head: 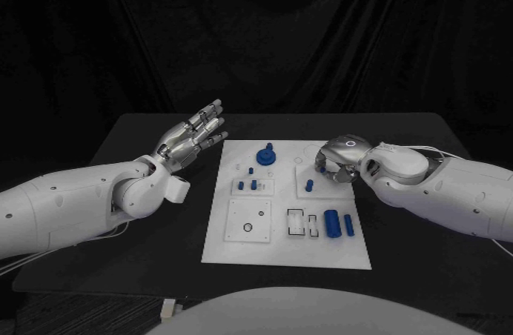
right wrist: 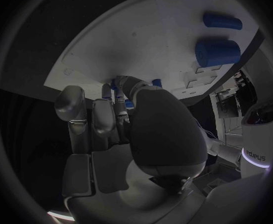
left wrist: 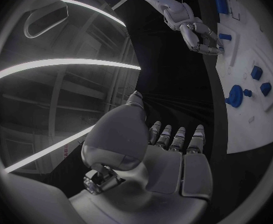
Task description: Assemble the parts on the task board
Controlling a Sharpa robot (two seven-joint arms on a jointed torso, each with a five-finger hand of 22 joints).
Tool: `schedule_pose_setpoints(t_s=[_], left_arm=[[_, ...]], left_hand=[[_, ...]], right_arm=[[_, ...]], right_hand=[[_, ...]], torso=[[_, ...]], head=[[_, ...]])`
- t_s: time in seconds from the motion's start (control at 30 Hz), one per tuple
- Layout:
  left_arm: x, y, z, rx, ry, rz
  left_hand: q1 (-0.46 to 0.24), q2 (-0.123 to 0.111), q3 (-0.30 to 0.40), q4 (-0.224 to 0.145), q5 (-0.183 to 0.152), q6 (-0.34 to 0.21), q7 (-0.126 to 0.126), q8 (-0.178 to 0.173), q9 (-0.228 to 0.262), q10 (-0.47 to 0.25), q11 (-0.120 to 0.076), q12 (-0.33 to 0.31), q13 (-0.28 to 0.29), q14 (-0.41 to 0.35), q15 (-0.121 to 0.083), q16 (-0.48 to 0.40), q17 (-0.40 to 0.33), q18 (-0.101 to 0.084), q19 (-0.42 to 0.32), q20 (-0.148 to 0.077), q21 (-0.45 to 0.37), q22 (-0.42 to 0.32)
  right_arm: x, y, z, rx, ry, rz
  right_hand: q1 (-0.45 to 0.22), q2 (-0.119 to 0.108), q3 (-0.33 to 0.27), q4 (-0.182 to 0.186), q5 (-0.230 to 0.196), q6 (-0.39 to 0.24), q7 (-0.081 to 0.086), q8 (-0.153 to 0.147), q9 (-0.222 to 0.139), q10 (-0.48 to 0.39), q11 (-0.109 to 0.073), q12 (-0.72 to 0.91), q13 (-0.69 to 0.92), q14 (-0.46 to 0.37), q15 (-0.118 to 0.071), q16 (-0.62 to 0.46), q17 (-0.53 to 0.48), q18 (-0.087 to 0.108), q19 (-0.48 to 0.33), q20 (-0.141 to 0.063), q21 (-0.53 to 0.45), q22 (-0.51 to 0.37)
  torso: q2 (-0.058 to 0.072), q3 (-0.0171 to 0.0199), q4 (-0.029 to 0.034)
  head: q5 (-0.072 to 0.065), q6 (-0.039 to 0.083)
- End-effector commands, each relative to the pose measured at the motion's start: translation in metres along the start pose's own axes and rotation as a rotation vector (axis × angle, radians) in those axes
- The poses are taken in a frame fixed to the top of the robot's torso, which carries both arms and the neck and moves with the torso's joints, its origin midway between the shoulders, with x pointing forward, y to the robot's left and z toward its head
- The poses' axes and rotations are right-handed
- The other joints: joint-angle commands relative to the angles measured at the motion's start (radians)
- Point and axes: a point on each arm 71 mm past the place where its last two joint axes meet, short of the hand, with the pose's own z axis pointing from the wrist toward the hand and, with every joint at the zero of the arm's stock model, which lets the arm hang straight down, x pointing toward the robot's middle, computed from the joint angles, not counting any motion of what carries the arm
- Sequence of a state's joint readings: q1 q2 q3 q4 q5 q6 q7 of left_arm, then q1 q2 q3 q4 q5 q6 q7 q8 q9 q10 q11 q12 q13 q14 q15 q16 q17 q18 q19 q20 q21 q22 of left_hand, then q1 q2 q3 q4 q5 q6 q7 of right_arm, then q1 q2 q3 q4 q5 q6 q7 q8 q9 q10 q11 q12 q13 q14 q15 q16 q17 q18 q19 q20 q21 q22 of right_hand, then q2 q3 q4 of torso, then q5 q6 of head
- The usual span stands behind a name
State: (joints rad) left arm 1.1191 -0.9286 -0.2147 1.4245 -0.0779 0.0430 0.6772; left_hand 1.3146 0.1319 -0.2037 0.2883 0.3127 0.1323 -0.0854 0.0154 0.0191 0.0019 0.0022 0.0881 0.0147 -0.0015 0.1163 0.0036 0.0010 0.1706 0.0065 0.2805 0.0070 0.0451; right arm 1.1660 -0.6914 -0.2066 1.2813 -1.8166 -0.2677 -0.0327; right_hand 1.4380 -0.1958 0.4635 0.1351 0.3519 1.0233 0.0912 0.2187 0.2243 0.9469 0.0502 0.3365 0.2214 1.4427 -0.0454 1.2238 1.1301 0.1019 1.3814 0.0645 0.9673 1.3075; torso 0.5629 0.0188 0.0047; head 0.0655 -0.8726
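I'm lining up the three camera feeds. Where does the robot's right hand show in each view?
Head view: right hand over the task board's far right edge.
Left wrist view: it hangs at the board's rim, by a small blue part.
Right wrist view: its palm and fingers rise before the board.
Shared landmark: the white board.

Left arm comes in low from the left, wrist raised, left hand [head: 193, 138] held up w/ palm open, fingers [head: 210, 119] straight, spread a bit, holding nothing. Right arm reaches in from the right, forearm angled inward; right hand [head: 340, 157] turned down, fingers [right wrist: 114, 92] curled under. Can't tell if it's gripping anything.
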Motion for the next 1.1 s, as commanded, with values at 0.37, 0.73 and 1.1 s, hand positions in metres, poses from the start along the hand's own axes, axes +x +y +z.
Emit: schedule_pose_setpoints(t_s=[0.37,0.73,1.1], left_arm=[[0.001,-0.005,0.0,0.097,0.006,-0.016],[-0.001,-0.005,-0.001,0.088,0.003,-0.014],[-0.002,-0.004,-0.001,0.079,0.002,-0.013]], left_hand=[[0.045,0.011,-0.008,-0.005,0.027,0.002,0.018,0.005,0.002,0.001,0.024,0.01,0.002,0.001,0.019,-0.004,-0.001,0.007,0.005,0.012,0.004,0.007],[0.066,0.017,-0.009,-0.007,0.038,0.006,0.028,0.006,0.002,0.002,0.031,0.014,0.003,0.004,0.029,-0.001,0.001,0.005,0.008,0.014,0.006,0.012],[0.082,0.017,-0.011,-0.011,0.044,0.007,0.034,0.006,0.002,0.002,0.036,0.018,0.003,0.006,0.035,0.003,0.002,0.004,0.01,0.014,0.007,0.016]], right_arm=[[-0.004,0.002,-0.002,-0.032,-0.067,-0.005],[-0.006,0.0,-0.009,-0.03,-0.098,0.002],[-0.033,0.0,-0.022,-0.04,-0.172,-0.003]], right_hand=[[0.011,0.025,0.009,-0.032,-0.014,0.026,0.002,0.022,0.034,0.047,-0.003,0.022,0.003,-0.006,-0.007,-0.011,-0.013,0.008,0.0,-0.009,-0.008,0.118],[0.014,0.025,0.01,-0.04,-0.017,0.026,0.004,0.024,0.043,0.062,-0.003,0.026,0.003,-0.015,-0.007,-0.032,-0.037,0.011,-0.006,-0.009,-0.026,0.114],[0.012,0.019,0.008,-0.042,-0.017,0.024,0.006,0.023,0.046,0.063,-0.001,0.024,0.001,-0.015,-0.006,-0.031,-0.036,0.011,-0.006,-0.009,-0.025,0.114]], torso=[[0.0,-0.0001,0.0],[0.0,0.0,0.0001],[-0.001,-0.0002,-0.0004]], head=[[0.002,0.0],[0.007,0.0],[0.008,0.0]])
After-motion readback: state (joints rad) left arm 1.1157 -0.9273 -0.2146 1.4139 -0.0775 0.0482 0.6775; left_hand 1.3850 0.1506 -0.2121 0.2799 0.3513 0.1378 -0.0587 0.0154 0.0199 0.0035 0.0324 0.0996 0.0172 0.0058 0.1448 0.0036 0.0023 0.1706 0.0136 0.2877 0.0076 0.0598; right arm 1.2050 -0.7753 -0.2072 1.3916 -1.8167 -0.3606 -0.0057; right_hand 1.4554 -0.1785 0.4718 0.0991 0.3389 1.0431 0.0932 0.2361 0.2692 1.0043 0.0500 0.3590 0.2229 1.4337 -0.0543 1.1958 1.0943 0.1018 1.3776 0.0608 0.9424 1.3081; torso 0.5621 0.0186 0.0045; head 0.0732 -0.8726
